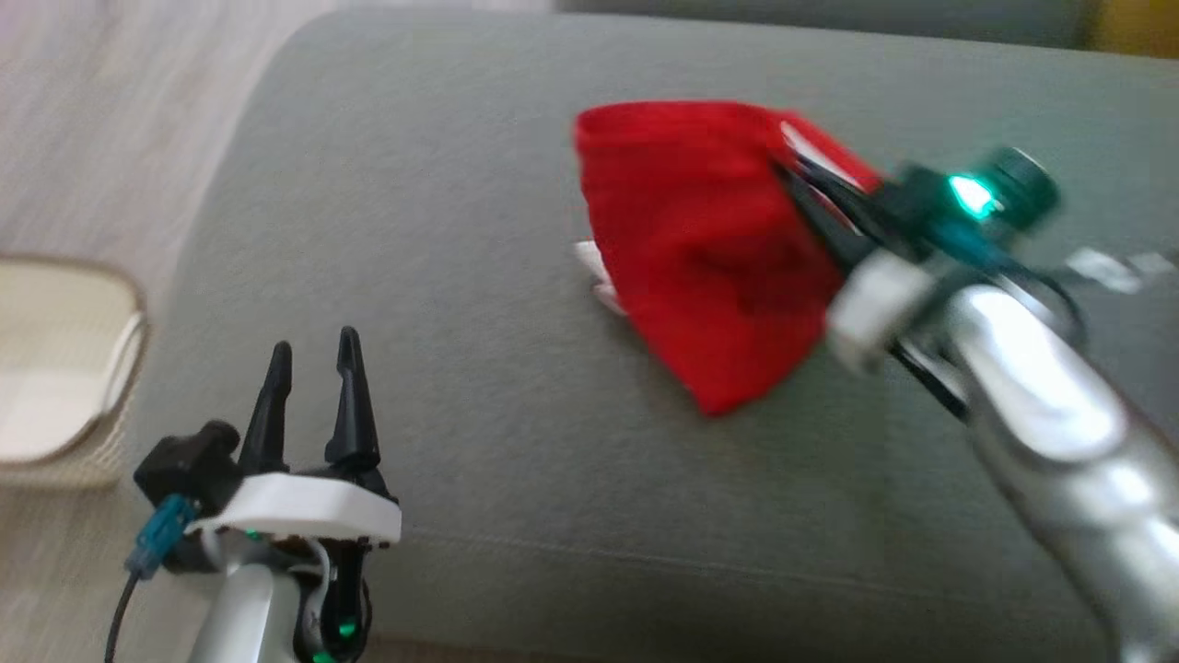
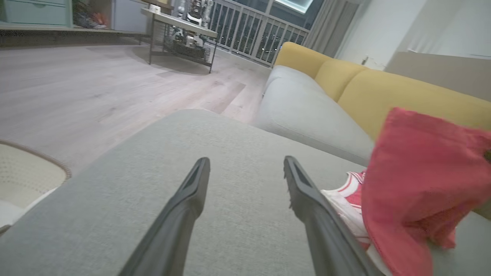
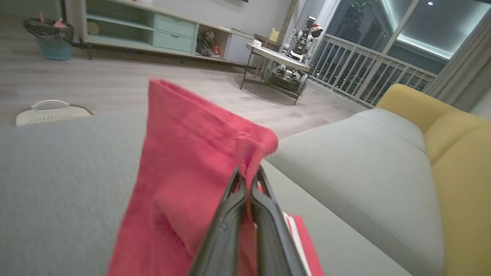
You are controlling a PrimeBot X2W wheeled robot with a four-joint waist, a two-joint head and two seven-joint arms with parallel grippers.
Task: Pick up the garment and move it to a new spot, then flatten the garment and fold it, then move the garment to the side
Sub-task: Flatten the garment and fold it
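Right claw (image 1: 794, 175) motion-blurred, right of head view; fingertips buried in garment (image 1: 700, 249) fold. Garment cut by right edge in left wrist view, bottom edge in right wrist view. White striped cloth (image 1: 603, 285) mostly hidden beneath. Basket (image 1: 92, 451) cropped, left edge.

Head cam is smearing my right gripper (image 1: 799, 177) and the red garment (image 1: 700, 258) with motion blur; green LED (image 1: 972, 195) is blooming. Wrist cams are running brighter, window (image 3: 422, 23) glow coming in top right, edges bowing, my fingers (image 3: 230, 230) reading soft.
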